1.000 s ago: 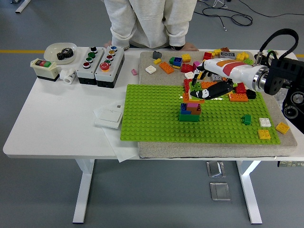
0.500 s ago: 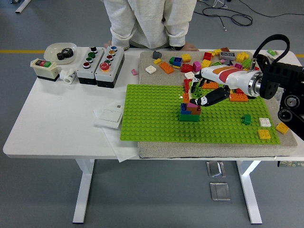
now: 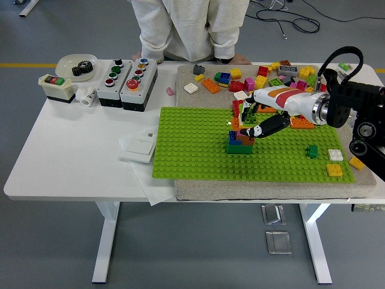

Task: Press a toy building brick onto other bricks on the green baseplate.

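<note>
White desk (image 3: 72, 150) on grey floor; control boxes (image 3: 127, 83) far left, unmoved. Green baseplate (image 3: 198, 150) centre, bearing small brick stack (image 3: 240, 143). Right hand (image 3: 260, 118) now lower and further left than half a second ago, dark fingers (image 3: 267, 125) extended over stack top; grasp of any brick cannot be told. Loose bricks (image 3: 289, 72) behind, unchanged.
</note>
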